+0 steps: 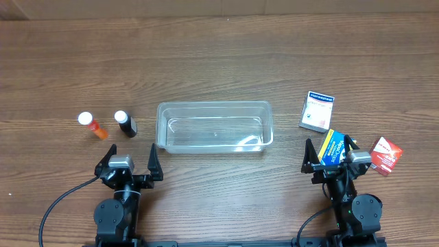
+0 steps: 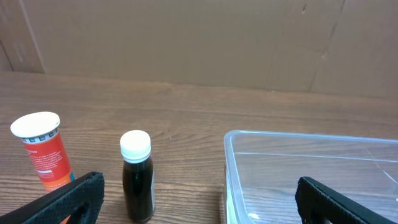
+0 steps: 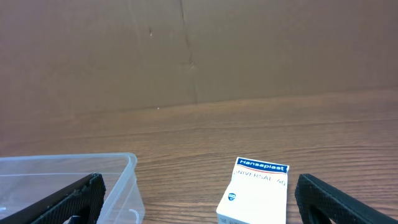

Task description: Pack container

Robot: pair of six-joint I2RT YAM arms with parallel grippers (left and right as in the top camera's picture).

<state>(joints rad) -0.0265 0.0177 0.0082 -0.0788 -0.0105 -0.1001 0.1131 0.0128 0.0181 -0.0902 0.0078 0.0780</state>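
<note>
The clear plastic container (image 1: 214,104) sits mid-table with nothing in it; its rim shows in the left wrist view (image 2: 298,135) and the right wrist view (image 3: 74,157). My left gripper (image 1: 129,160) is open and empty in front of its left end, jaws wide (image 2: 199,211). An orange bottle (image 1: 92,126) (image 2: 43,152) and a dark bottle (image 1: 125,123) (image 2: 137,177), both white-capped, stand to the left. My right gripper (image 1: 332,154) (image 3: 202,208) is open. A white Hansaplast box (image 1: 317,112) (image 3: 256,191) stands ahead of it.
A blue and yellow box (image 1: 334,146) shows between the right gripper's fingers in the overhead view only; the right wrist view does not show it. A red box (image 1: 385,155) lies just right of that gripper. A cardboard wall (image 2: 186,37) backs the table.
</note>
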